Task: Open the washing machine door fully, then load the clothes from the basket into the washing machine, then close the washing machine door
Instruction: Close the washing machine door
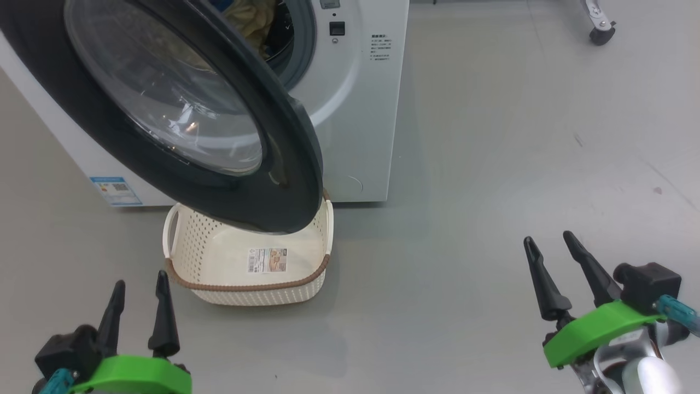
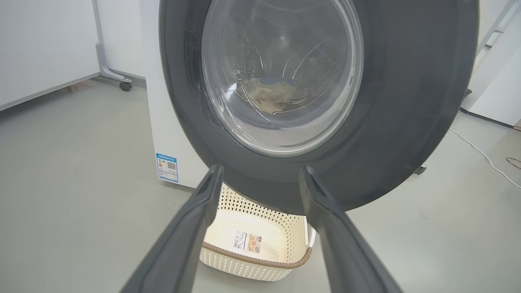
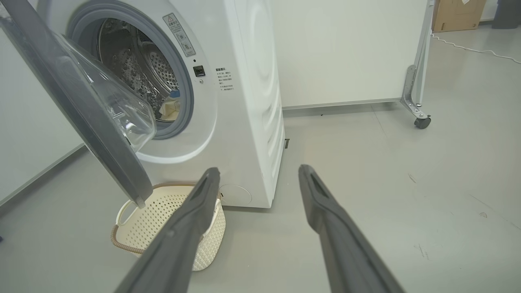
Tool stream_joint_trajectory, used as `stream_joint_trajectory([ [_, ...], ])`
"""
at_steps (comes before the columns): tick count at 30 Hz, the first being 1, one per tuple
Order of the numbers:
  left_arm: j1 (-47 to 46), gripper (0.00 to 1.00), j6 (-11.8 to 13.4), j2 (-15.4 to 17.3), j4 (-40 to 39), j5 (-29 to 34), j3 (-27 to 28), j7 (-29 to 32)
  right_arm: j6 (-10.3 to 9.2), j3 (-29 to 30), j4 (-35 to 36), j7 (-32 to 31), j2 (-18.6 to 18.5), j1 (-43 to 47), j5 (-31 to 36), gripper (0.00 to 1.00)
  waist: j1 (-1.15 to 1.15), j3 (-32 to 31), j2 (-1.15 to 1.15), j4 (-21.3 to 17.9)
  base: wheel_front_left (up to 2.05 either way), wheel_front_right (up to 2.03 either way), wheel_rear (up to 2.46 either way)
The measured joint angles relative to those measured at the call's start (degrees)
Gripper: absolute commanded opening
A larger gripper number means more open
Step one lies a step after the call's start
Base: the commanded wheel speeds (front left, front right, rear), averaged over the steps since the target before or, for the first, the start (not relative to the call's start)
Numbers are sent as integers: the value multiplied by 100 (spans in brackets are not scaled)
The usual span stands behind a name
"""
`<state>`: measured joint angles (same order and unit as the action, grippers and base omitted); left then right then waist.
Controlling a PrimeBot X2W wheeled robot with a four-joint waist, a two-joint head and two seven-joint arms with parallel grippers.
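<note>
Floor (image 1: 492,164): smooth pale grey with a dull sheen, and a few dark scuffs to my right.

Washer (image 1: 361,109): white, stands on the floor ahead and to my left. A blue label (image 1: 116,190) sits low on its front.

Door (image 1: 295,164): swung part-way out towards me, hinged on my left. Its black rim hangs over the basket (image 1: 246,290).

Basket: upright on the floor, just before the washer's base and partly under the door's lower edge. Its bare cream bottom shows a sticker (image 1: 267,260).

Clothes (image 1: 249,22): pale yellow cloth with a bit of blue, lying inside the drum. In the left wrist view I see them through the door glass, and in the right wrist view through the gap beside the door.

Room: a white panel (image 3: 346,49) stands behind the washer on a metal leg with a caster (image 3: 421,122). A white cable (image 2: 480,152) trails over the floor on the right of the left wrist view. A cardboard box (image 3: 458,14) sits far back.

Left gripper (image 1: 140,278): fingers spread wide with nothing between them. It is above bare floor near the basket's near-left corner and not touching it.

Right gripper (image 1: 548,237): fingers also spread wide and holding nothing. It is over open floor, well apart from the basket and the washer.
</note>
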<state>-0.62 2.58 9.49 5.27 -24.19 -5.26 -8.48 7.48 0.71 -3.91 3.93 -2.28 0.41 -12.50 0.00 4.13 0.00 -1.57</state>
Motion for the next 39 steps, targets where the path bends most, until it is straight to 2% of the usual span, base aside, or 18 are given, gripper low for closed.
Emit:
stream_joint_trajectory([
  [23,240,100,146,2,-216,235,-218,-167,0,23,187,-145,1,172,112,100,0,-77,0,41,0,0,0],
  [39,235,100,153,4,-220,233,-288,-159,0,42,254,-144,1,172,147,100,0,-17,0,16,0,0,0],
])
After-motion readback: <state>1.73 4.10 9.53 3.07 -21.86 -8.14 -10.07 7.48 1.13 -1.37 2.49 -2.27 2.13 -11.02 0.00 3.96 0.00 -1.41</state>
